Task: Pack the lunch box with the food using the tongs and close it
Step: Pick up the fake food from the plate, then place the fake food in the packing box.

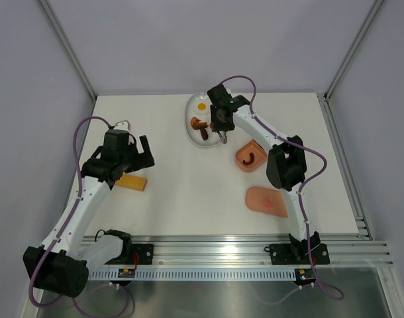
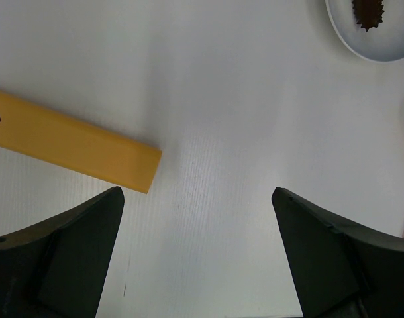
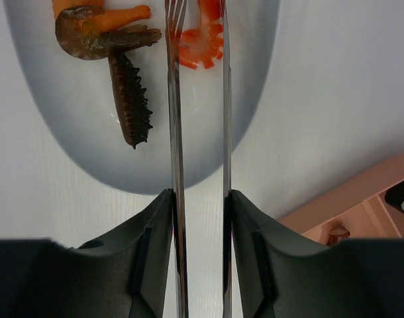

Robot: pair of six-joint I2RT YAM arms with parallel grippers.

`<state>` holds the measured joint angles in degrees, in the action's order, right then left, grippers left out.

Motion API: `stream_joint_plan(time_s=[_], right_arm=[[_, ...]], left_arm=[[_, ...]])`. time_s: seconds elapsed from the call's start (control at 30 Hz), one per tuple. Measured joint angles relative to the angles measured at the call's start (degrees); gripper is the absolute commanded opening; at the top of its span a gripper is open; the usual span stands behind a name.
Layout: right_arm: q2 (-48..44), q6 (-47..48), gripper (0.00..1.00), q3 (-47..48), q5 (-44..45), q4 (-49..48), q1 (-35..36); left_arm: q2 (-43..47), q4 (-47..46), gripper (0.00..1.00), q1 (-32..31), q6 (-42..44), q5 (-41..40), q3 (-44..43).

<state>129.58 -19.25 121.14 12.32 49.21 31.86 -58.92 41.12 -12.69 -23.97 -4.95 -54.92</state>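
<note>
My right gripper (image 3: pixel 199 199) is shut on the thin silver tongs (image 3: pixel 176 132), one arm against each finger. The tongs reach over the white dish (image 3: pixel 76 139), and their tips straddle an orange shrimp piece (image 3: pixel 201 43). Beside it on the dish lie a dark spiky brown piece (image 3: pixel 130 99) and a brown-and-orange piece (image 3: pixel 89 30). A fried egg (image 1: pixel 201 105) sits at the dish's far end. The pink lunch box (image 1: pixel 250 157) stands right of the dish with a small piece inside, and its lid (image 1: pixel 266 201) lies nearer. My left gripper (image 2: pixel 197 190) hangs open over bare table.
A yellow-orange block (image 1: pixel 132 182) lies on the table just under the left arm and shows in the left wrist view (image 2: pixel 69 142). The white dish's edge (image 2: pixel 381 46) shows at that view's top right. Metal frame posts and rails border the table.
</note>
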Motion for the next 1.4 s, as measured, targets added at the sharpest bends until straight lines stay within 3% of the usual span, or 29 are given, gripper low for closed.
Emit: stream_joint_plan(time_s=[0.4,1.07,1.4], right_arm=[[0.2,1.3,0.18,1.6,0.1,0.6,0.0],[-8.0,3.1,0.14,1.5,1.3,1.8,0.0],[-26.3,3.0,0.14,-14.7,3.8,1.7,0.0]], left_arm=[[0.1,0.0,0.99,0.0,0.0,0.0,0.2],[-0.2,0.0,0.99,0.0,0.2,0.0,0.2],[-1.6,-0.5,0.99,0.0,0.3,0.6,0.2]])
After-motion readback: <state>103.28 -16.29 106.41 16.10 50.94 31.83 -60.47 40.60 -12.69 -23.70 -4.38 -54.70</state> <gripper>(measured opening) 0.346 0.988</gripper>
